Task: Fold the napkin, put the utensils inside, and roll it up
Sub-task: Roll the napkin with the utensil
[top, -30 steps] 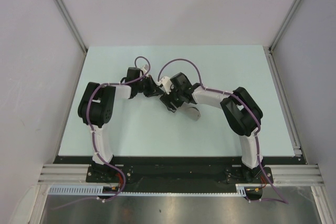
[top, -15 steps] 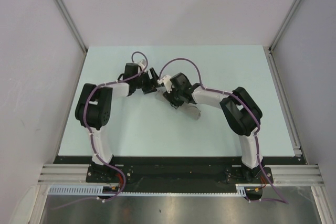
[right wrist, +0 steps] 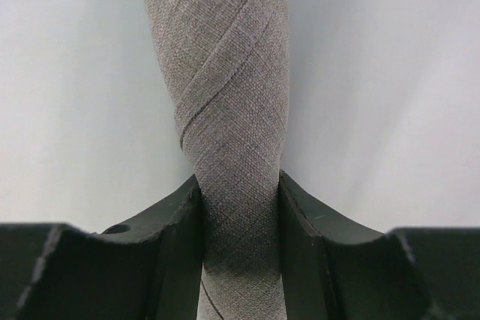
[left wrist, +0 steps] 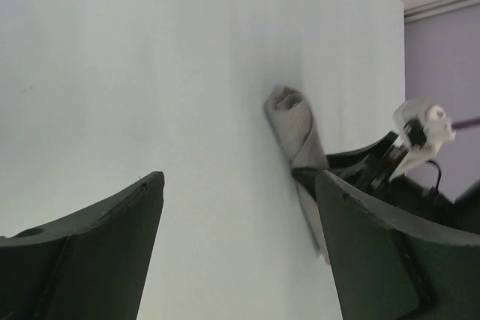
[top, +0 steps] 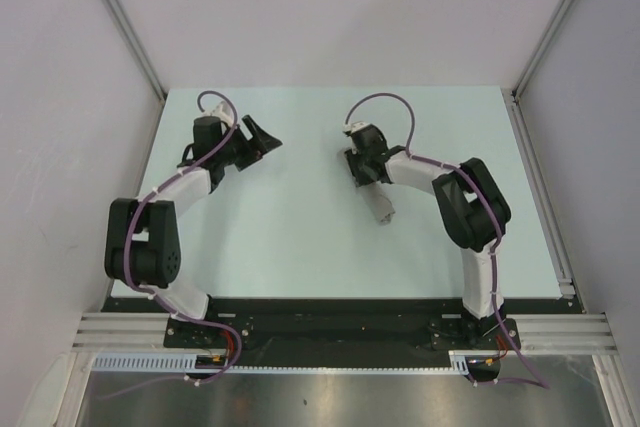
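Rolled napkin (right wrist: pixel 232 73) tight in the grasp of the right hand (right wrist: pixel 240 207) — left hand (left wrist: pixel 238 181) wide open, well apart

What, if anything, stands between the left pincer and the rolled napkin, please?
Nothing visible does: only table surface lies between the open left pincer and the napkin. The right pincer is clamped around the middle of the napkin.

Rolled napkin (right wrist: pixel 232 110): grey-beige woven cloth, matt, its fine weave plainly visible (a little coarser-looking along the overlapping edges). My right fingers (right wrist: pixel 169 237) and left fingers (left wrist: pixel 90 252): dark plastic, smooth and matt. Table (top: pixel 300 247): pale, smooth, faintly sheened.
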Available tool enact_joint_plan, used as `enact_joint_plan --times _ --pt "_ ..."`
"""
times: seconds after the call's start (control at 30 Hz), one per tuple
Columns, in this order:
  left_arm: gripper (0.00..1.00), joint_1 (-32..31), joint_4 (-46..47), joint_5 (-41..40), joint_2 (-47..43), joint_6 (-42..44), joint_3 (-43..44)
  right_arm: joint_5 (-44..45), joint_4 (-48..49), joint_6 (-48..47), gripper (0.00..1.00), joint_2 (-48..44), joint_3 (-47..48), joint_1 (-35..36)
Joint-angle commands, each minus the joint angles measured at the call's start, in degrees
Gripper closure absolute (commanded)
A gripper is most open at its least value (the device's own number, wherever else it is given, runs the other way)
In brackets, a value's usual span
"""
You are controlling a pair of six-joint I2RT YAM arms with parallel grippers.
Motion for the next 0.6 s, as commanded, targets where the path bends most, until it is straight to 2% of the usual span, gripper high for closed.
enact_joint_plan --times 0.0,0.23,0.4,0.57 --pt "0.14 0.0 0.0 0.4 -3.8 -1.0 -2.9 8.8 -6.3 7.4 0.58 2.0 0.3 -8.2" --pt "0.13 0.0 -1.3 0.5 -7.7 -0.4 -5.2 12.9 -10.4 8.7 0.57 3.4 4.3 -12.5" --pt "0.13 0.4 -2.3 0.2 -9.9 0.4 -6.6 11.7 -13.2 9.3 0.57 5.2 6.4 -14.6" --pt "0.12 0.7 -3.5 0.7 -11.1 1.5 -7.0 7.3 -12.6 9.7 0.47 4.4 6.5 -15.2"
